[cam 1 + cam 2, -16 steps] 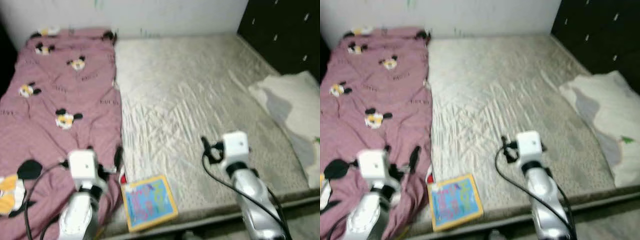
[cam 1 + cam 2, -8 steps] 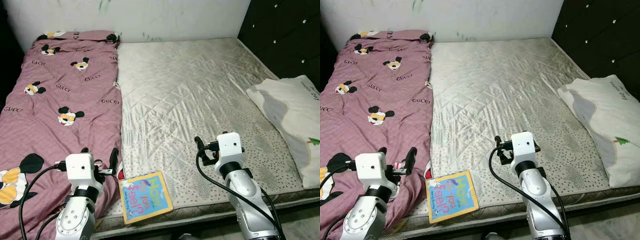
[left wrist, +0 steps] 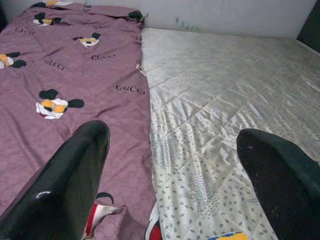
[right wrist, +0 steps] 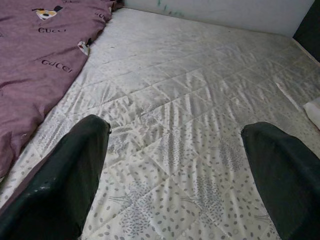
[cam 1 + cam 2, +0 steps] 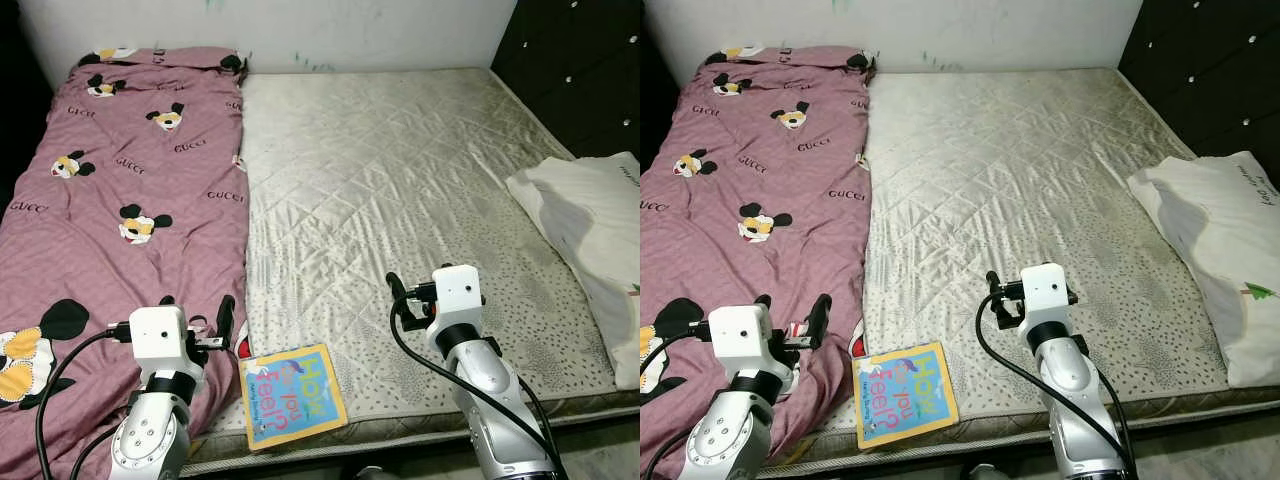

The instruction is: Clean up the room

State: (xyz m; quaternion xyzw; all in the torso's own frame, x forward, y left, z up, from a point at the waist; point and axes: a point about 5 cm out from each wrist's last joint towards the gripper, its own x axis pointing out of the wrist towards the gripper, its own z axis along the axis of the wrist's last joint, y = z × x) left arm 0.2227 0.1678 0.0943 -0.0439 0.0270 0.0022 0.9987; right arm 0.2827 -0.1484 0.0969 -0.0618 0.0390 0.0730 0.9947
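the left gripper [image 3: 170, 165] has its jaws spread wide with nothing between them, and it hovers over the seam where the purple cartoon-print blanket [image 5: 120, 200] meets the bare mattress [image 5: 400, 190]. the right gripper [image 4: 175, 165] is likewise spread and empty, hanging above the quilted mattress towards its near edge.

taking the children's book [image 5: 292, 395] as the landmark: it lies flat at the near edge of the mattress, just beside the blanket's hem. the left gripper sits just beyond it on the blanket side, and a corner of the book peeps into the left wrist view right under the jaws. the right gripper is farther off, on the book's other side, towards the white pillow [image 5: 590, 230] that lies well away from the book at the mattress's right edge. so the left arm looks the nearer one. the book's long axis runs roughly from the near edge away into the bed, slightly tilted, and it lies nearer the robot than either gripper, so a reach would likely mean drawing back and down.

compared with half a second ago, the whole scene has slid a little in the head view, which reads as camera motion. both arms hold much the same pose, and the book, blanket and pillow lie as they did.
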